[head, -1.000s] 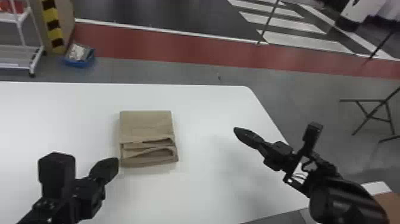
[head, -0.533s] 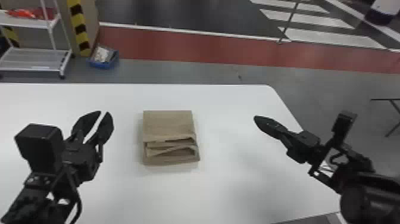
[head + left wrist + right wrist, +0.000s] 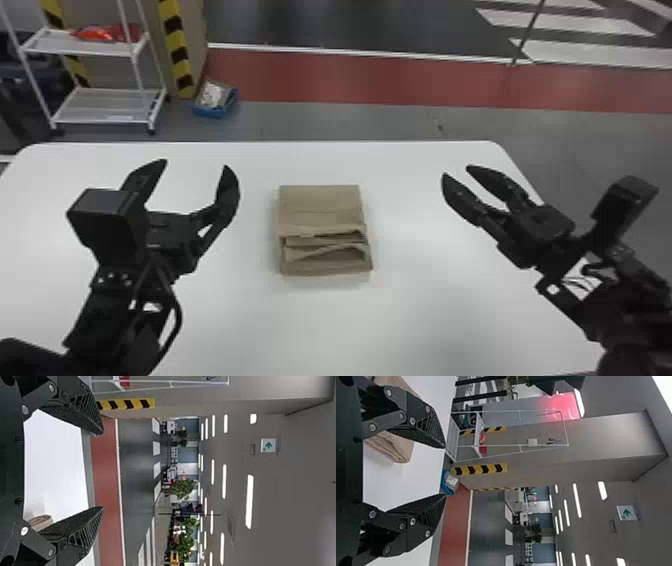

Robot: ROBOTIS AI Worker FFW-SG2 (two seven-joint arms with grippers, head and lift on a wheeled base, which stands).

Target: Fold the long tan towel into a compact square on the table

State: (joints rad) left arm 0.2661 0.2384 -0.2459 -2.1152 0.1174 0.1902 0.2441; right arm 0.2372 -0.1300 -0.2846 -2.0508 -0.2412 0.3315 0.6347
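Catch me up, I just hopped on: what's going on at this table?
Neither claw is holding anything. The tan towel lies on the white table, folded into a compact, roughly square stack, with its loose layers on the side nearer the robot. The left claw is open off to its left, the right claw open off to its right. The folding looks finished, I'd say.
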